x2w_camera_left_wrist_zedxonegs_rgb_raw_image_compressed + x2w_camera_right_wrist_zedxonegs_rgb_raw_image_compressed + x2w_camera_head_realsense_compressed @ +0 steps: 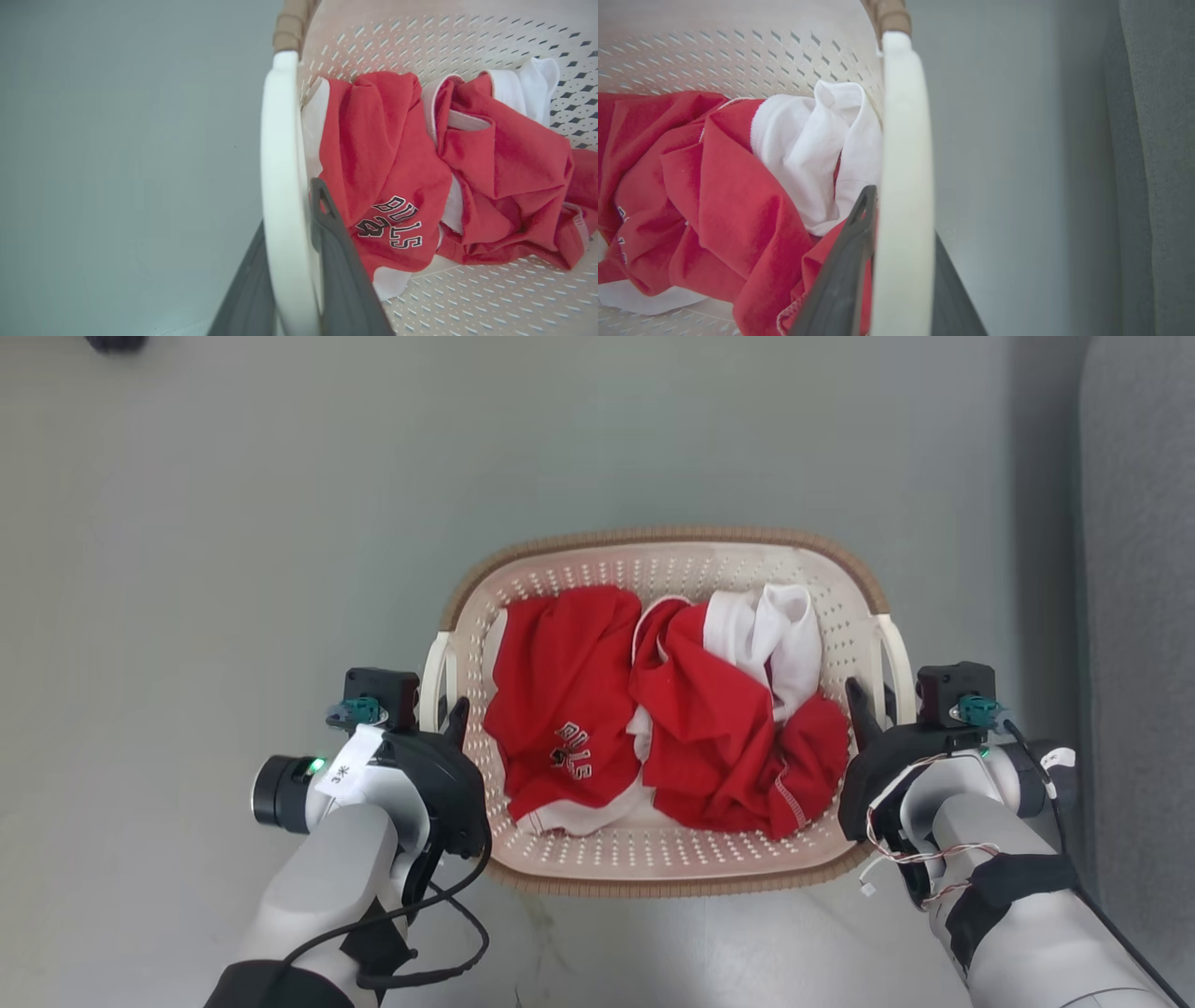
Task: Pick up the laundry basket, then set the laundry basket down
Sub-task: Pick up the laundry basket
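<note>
Plastic this thin should be light and fairly stiff; the basket, over grey floor before the robot, carries only soft clothes. Its white side handles are the hold: left pincer and right pincer each close on one.

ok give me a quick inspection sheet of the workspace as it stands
surface: plain pale grey-green floor
job's things: cream-white perforated plastic laundry basket with brown woven-look rim, holding crumpled red and white clothes
clutter: small dark object at head view's top left edge
grippers: left gripper clamps left white handle; right gripper clamps right white handle
cables: black cable loops below left forearm; red-white wires along right wrist
surroundings: grey fabric furniture on the right
</note>
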